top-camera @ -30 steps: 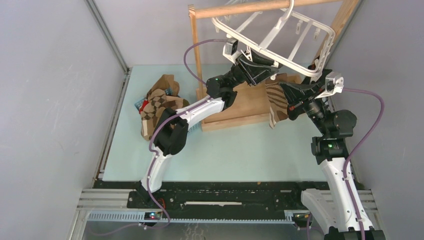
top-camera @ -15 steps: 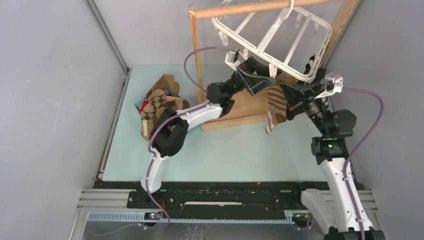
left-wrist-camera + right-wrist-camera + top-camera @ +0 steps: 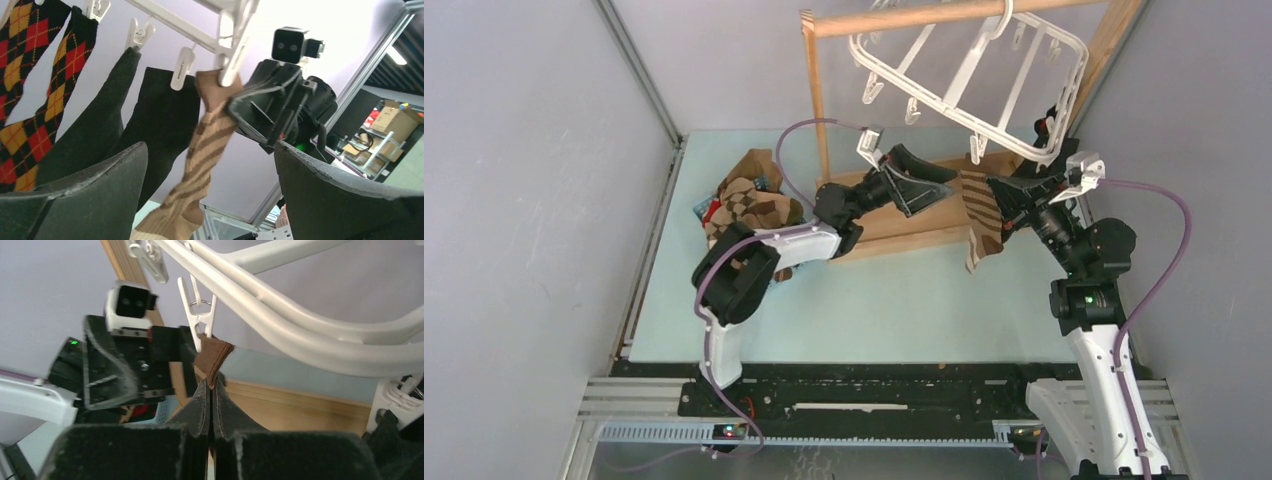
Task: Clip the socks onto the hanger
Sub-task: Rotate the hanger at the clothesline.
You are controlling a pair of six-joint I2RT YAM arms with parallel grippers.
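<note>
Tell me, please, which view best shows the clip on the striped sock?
The right wrist view: the clip sits close and central, biting the striped sock. The left wrist view shows it from farther off; the top external view barely resolves it.

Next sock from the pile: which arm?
Left. The left gripper is open, empty, nearer the pile. The right gripper is shut on the striped sock at the clip.

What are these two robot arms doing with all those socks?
They are pegging socks onto a white hanger. The right gripper is pinched shut on the top of a tan striped sock, whose edge sits in a clip. The left gripper is wide open and empty. Black socks and red argyle socks already hang; a pile waits nearby.
</note>
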